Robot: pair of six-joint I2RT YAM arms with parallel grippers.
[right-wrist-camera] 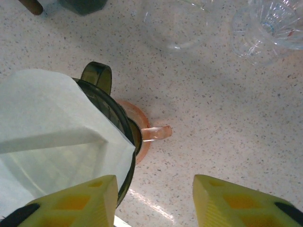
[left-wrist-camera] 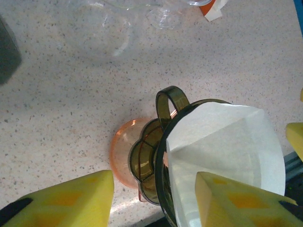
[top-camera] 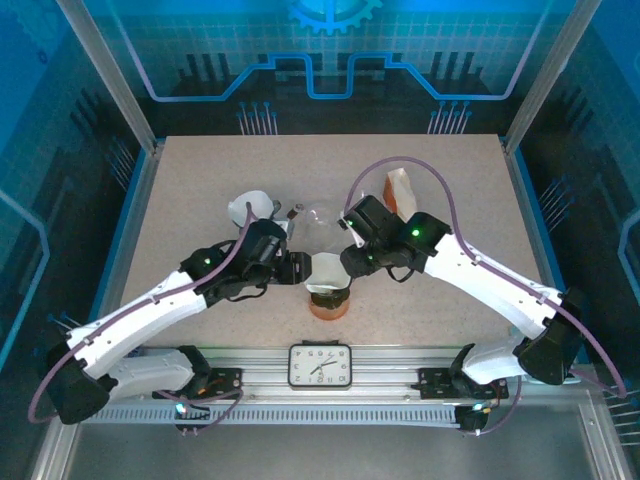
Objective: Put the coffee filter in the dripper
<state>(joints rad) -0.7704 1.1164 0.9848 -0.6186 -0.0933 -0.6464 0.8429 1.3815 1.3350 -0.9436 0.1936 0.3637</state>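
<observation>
A dark olive see-through dripper (top-camera: 322, 284) stands on an orange cup (top-camera: 328, 306) near the table's front middle. The white paper coffee filter (top-camera: 328, 267) sits opened inside it, its top edge rising above the rim. My left gripper (top-camera: 297, 268) is open just left of the dripper; in its wrist view the filter (left-wrist-camera: 227, 142), dripper handle (left-wrist-camera: 171, 99) and cup (left-wrist-camera: 122, 153) lie below the left gripper (left-wrist-camera: 154, 203). My right gripper (top-camera: 350, 262) is open just right of it, and the right gripper (right-wrist-camera: 154, 201) hangs over bare table beside the filter (right-wrist-camera: 47, 123) and dripper (right-wrist-camera: 110, 112).
Clear glass vessels (top-camera: 315, 222) stand just behind the dripper. A white holder (top-camera: 252, 210) is at the back left and an orange and white pack (top-camera: 400, 190) at the back right. A clock (top-camera: 320, 365) is fixed to the front rail.
</observation>
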